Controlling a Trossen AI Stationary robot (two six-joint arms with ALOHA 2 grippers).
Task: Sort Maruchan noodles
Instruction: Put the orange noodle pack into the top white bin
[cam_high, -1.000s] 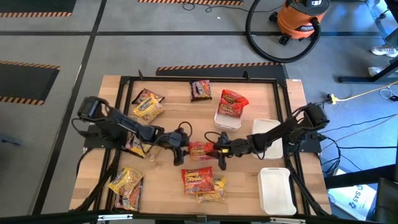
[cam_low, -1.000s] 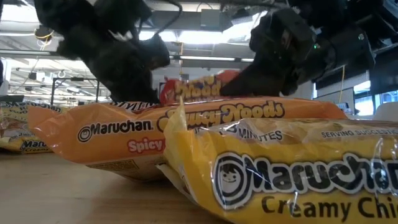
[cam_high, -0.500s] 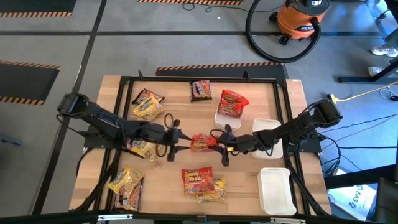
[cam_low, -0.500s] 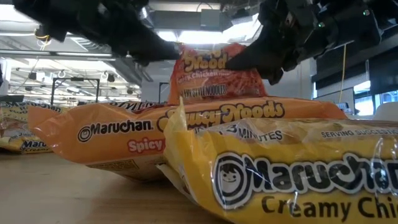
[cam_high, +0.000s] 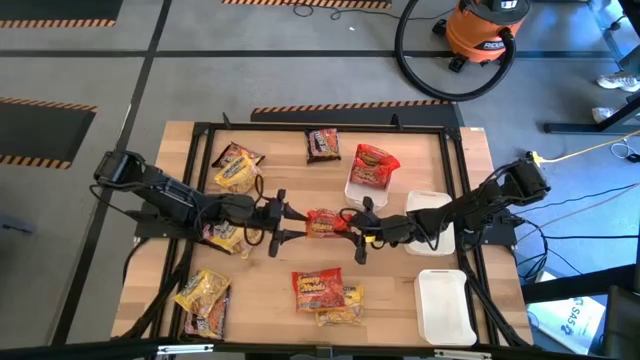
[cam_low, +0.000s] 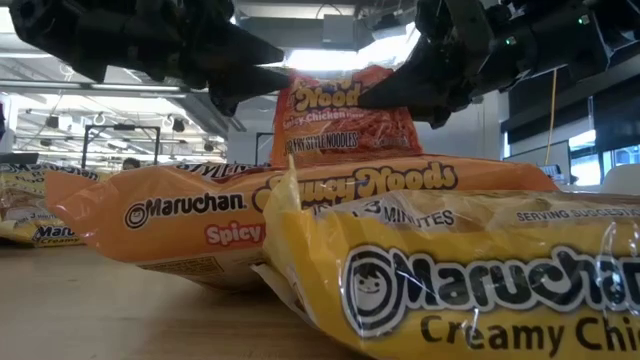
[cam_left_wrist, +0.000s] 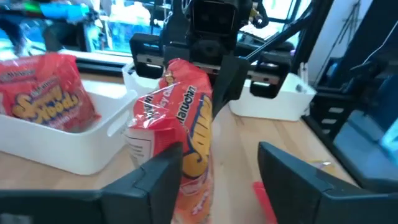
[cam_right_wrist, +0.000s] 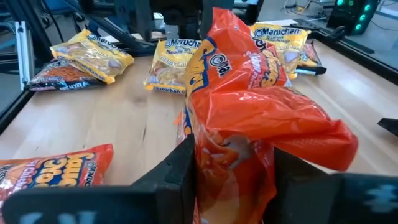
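High view: at table centre, a red noodle packet (cam_high: 324, 224) hangs between the left gripper (cam_high: 283, 222) at its 9 o'clock and the right gripper (cam_high: 352, 226) at 3 o'clock; a handover, in my judgement.

Left wrist view: left fingers (cam_left_wrist: 149, 180) stand released.

Right wrist view: right fingers (cam_right_wrist: 180, 165) clench the packet. Next move calls for carrying it to its kind's group.

A light wooden desk (cam_high: 270, 310) fills the middle of the high view, edged by a black metal frame (cam_high: 200, 128). Three white trays sit toward its right side: one (cam_high: 356, 194) just right of centre, one (cam_high: 428, 207) further right, and one (cam_high: 445, 305) at lower right. At the upper right, on the grey floor, stands an orange shop vacuum (cam_high: 487, 30) with a black hose (cam_high: 405, 60) looped beside it.
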